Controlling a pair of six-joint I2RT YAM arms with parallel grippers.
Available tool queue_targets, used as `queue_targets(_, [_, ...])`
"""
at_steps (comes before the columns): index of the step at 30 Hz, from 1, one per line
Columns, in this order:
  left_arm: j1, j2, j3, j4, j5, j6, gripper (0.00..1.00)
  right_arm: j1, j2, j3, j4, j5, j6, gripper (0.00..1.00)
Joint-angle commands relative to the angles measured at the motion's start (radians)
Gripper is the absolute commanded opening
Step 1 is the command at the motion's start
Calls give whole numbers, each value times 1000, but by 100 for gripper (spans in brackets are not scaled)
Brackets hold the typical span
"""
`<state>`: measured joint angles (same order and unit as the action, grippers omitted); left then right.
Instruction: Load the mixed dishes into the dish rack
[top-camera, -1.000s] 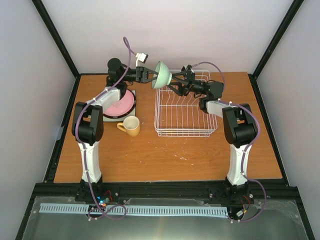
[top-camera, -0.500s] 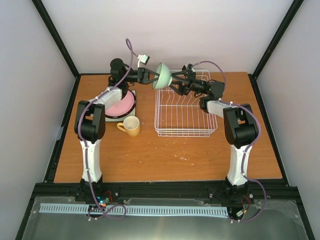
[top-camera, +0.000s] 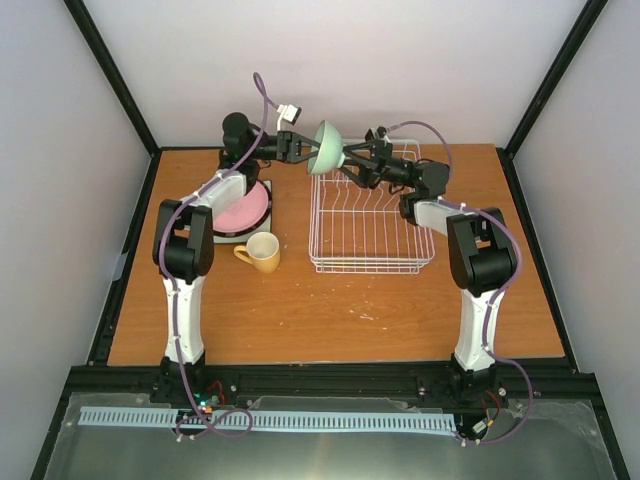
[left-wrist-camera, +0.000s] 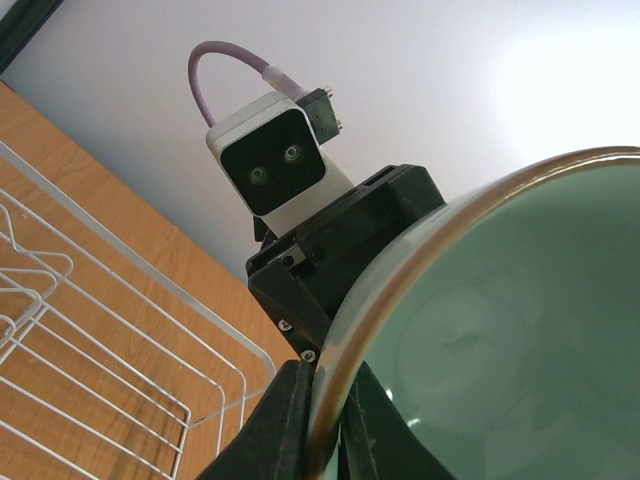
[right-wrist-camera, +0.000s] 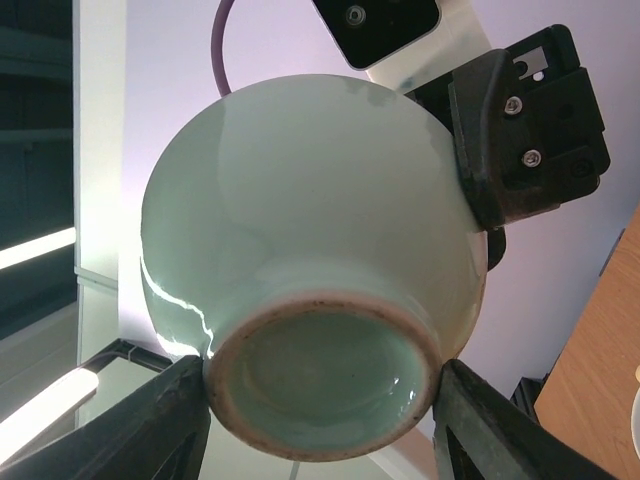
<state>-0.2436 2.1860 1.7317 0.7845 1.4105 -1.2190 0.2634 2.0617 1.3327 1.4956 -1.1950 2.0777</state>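
Small pale-green bowl: hanging in the air over the far left corner of the dish rack, tipped on its side, mouth facing left and foot facing right.
Left gripper: clamping the bowl's rim, one finger lying outside the wall and the other inside the mouth, the rim running up between them.
Right gripper: closing on the bowl's foot ring from the opposite side, its fingers pressing against the ring to either side.
Both arms: reaching toward each other at the far end of the table, meeting at the bowl.
Pink round plate: lying flat on top of other plates left of the rack, partly hidden under the left arm.
Yellow handled mug: standing upright on the table just in front of the plate stack, handle pointing left, near the rack's near left corner but not touching it.
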Motion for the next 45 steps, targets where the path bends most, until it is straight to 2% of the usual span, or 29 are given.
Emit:
queue_targets(1, [-14, 28, 63, 1, -36, 11, 1, 11, -22, 32, 182, 5, 138, 56])
queue_targets(6, [-26, 29, 52, 1, -32, 10, 1, 11, -15, 48, 183, 9, 137, 51])
queue_targets(11, [-34, 29, 42, -2, -30, 15, 1, 10, -1, 73, 182, 15, 137, 39])
queue_targets(13, [-34, 31, 39, -2, -30, 12, 2, 11, 0, 74, 182, 15, 134, 30])
queue_targets(15, [-34, 31, 39, -23, -30, 21, 5, 11, -2, 69, 182, 15, 133, 8])
queue_targets(16, [-34, 31, 41, -42, -29, 36, 5, 11, 0, 68, 183, 17, 134, 4])
queue_targets(21, [-34, 24, 47, -107, -29, 88, 8, 10, 9, 81, 183, 17, 132, 3])
queue_targets(31, [-34, 30, 74, -192, -29, 145, 29, 4, 18, 87, 183, 18, 123, 3])
queue_targets(42, [-26, 35, 145, -333, -12, 231, 44, -31, 8, 40, 181, 3, 103, 3])
queue_targets(45, [-10, 32, 170, -367, -15, 249, 45, -53, -5, 15, 181, -13, 95, 3])
